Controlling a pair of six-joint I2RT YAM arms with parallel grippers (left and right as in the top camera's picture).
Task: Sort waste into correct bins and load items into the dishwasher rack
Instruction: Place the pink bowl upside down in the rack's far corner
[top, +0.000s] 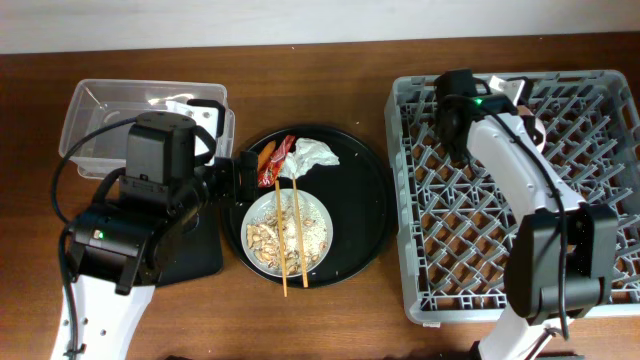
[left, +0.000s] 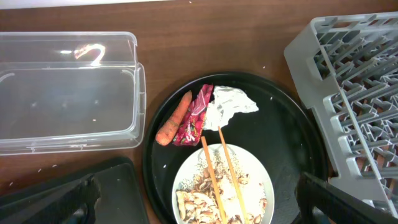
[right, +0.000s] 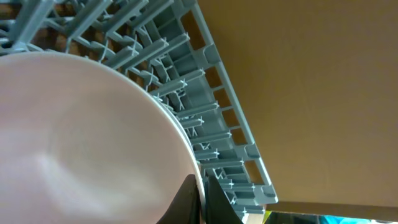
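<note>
And the right gripper (right: 200, 194) pinches the bowl (right: 81, 137) by its rim, rack (right: 249, 149) pegs just beyond the fingertips; the left gripper (left: 199, 186) hangs spread, carrot stick (left: 174, 118) straight ahead.

- Robot lab bench, staged as kitchen clean-up.
- Evidence: left arm (top: 110, 240) and right arm (top: 520, 170) at brown wooden table (top: 330, 60); grey dishwasher rack (top: 400, 200), clear plastic tub (top: 95, 110), leftovers (top: 270, 240) on round black tray (top: 360, 220).
</note>
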